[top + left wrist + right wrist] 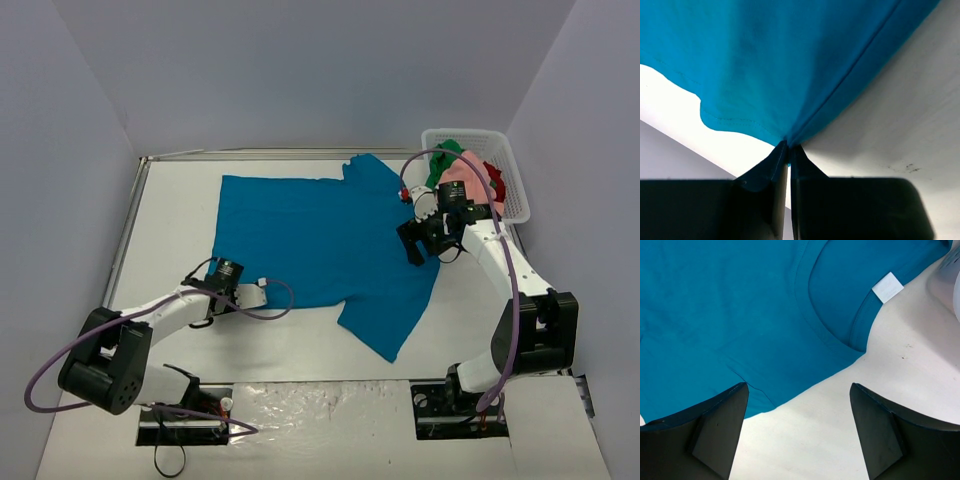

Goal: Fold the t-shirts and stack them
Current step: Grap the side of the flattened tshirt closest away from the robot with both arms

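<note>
Nearest the arm bases, the left gripper (pixel 252 289) is closed tight on the near-left edge of the teal-blue t-shirt (pixel 320 235). Its wrist view makes this plain: the two black fingertips (pixel 780 155) meet with a pinch of cloth between them, and the fabric (pixel 765 60) fans out from that pinch, with a stitched hem curving off to one side and a straight seam running away on the other. The top view gives only the arm reaching in low at the shirt's border. The shirt lies spread mostly flat on the white table (pixel 300 350), across its middle, with one sleeve toward the far edge and the other toward the near right, and few wrinkles. Farther on, the right gripper (pixel 417 243) hangs over the shirt's right end with its jaws wide apart and nothing between them. In its own camera the gripper (pixel 797 386) straddles the cloth's edge, one finger above teal fabric (pixel 730 315) and the other above bare table. That view also shows the ribbed neck opening (pixel 840 295) and a small white label (pixel 888 287), neither of which the top camera resolves. At the far right corner stands the white mesh basket (pixel 507 160), holding the pink t-shirt (pixel 462 172), green t-shirt (pixel 447 152) and red t-shirt (pixel 494 180) bunched together.
</note>
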You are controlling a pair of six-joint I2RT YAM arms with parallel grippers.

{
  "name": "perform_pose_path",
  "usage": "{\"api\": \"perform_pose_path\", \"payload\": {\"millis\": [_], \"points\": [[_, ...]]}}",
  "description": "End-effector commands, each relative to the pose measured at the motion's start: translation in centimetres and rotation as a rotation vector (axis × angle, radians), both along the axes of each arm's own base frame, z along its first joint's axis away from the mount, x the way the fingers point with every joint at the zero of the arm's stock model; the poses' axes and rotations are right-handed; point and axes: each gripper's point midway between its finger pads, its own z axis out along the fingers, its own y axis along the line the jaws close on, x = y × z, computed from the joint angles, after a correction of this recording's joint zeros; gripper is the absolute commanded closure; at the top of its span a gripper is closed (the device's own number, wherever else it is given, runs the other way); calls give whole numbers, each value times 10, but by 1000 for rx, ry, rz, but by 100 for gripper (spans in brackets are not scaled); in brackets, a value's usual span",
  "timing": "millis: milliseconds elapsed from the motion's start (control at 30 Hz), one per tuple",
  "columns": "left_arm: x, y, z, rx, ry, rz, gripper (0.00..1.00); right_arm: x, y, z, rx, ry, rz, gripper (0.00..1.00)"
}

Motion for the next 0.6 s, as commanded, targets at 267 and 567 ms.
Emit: {"api": "perform_pose_path", "payload": {"millis": [267,567], "points": [[5,-7,35,-99,-23,162,98,-56,7,-3,-128,154,192,22],[36,-6,36,-141,-41,331,98,-134,56,-10,-235,334,518,28]]}}
